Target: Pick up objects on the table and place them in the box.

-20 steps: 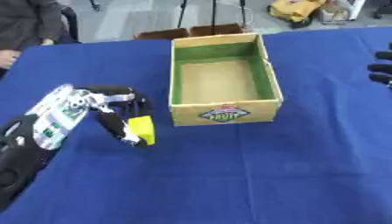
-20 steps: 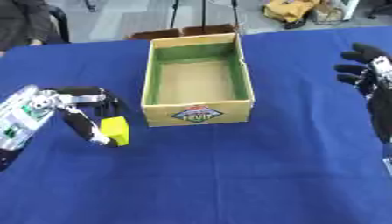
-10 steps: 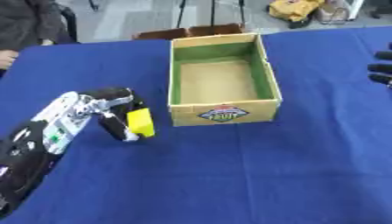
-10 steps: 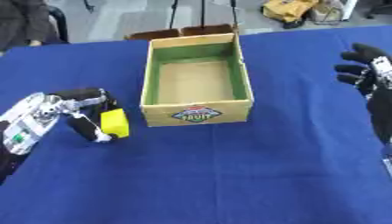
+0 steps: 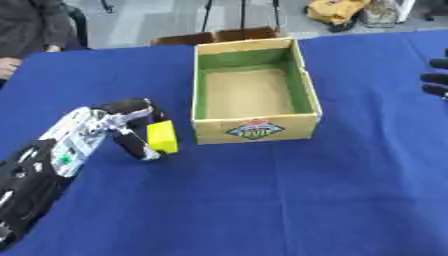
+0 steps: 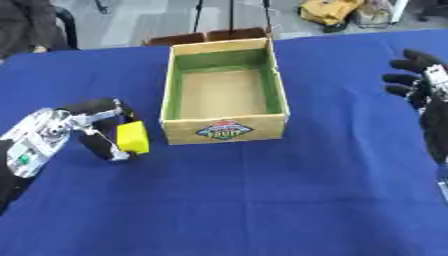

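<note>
A small yellow block [image 5: 162, 137] is pinched between the thumb and curled fingers of my left hand [image 5: 125, 126], just left of the box's front left corner and near the blue cloth. The cardboard box [image 5: 255, 131] stands open at the middle of the table, with green inner walls, a bare brown floor and a fruit label on its front. My right hand [image 6: 422, 84] hangs at the right edge, fingers spread and straight, holding nothing.
A blue cloth [image 5: 262, 200] covers the table. Behind the box's far wall stands a second brown box [image 5: 214, 37]. A person in dark clothes [image 5: 26, 25] is at the far left corner.
My left hand has closed on the yellow block, near the box's front left corner. The right hand has stayed put.
</note>
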{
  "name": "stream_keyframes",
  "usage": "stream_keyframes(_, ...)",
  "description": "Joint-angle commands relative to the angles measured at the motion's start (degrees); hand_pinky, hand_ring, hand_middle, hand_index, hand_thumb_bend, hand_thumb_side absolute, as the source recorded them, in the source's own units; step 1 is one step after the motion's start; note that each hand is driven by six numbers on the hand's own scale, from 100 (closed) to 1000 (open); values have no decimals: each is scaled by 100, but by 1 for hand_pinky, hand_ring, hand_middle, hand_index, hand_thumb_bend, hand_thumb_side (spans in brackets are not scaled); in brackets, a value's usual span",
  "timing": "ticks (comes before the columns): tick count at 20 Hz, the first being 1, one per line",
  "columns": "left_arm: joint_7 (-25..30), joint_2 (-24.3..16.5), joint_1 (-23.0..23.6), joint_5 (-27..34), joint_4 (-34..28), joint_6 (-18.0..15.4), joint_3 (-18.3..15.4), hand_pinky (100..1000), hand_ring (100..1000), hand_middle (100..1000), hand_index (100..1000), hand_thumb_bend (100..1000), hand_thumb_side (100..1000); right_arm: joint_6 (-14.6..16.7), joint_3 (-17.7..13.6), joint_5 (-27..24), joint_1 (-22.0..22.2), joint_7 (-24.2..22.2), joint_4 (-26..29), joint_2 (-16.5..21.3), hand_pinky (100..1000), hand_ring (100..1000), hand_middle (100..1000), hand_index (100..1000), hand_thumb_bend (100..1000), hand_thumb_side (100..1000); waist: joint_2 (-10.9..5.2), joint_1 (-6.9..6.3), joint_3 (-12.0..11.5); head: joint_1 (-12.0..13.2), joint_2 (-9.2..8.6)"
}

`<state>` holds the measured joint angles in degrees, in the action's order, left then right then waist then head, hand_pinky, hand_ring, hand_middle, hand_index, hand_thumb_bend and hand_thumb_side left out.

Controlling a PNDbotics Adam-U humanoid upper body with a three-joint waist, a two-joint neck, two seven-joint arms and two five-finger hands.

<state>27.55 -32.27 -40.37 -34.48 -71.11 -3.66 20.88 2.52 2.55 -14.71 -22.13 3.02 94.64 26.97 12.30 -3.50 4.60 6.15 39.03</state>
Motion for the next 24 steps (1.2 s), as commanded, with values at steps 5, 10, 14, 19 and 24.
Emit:
stream_keyframes(5,-106,-259,-513,101,-502,19,-346,100,170,213,420,271,232,6,-9,-23,-41,-22,50,138,809,780,787,903,100,863,-147,0,-4,29,-54)
stream_keyframes(10,-77,-23,-1109,-65,-461,90,-396,101,171,215,417,275,231,3,5,-22,-40,-36,46,134,809,780,787,903,100,864,-153,7,38,50,-75)
stream_keyframes(14,-183,311,-1468,-278,-151,85,-475,102,171,215,417,272,231,-3,34,-26,-61,-61,48,124,809,780,787,903,100,864,-150,0,103,106,-108)
stream_keyframes(19,-475,843,-1795,-675,497,93,-632,114,180,224,427,275,231,-21,104,-27,-122,-127,52,102,809,780,787,903,100,865,-126,-39,246,210,-159)
stream_keyframes(24,-743,1316,-1973,-1154,1250,2,-885,134,195,240,443,282,233,-40,168,-25,-201,-190,54,65,809,780,787,903,100,867,-81,-116,477,339,-219)
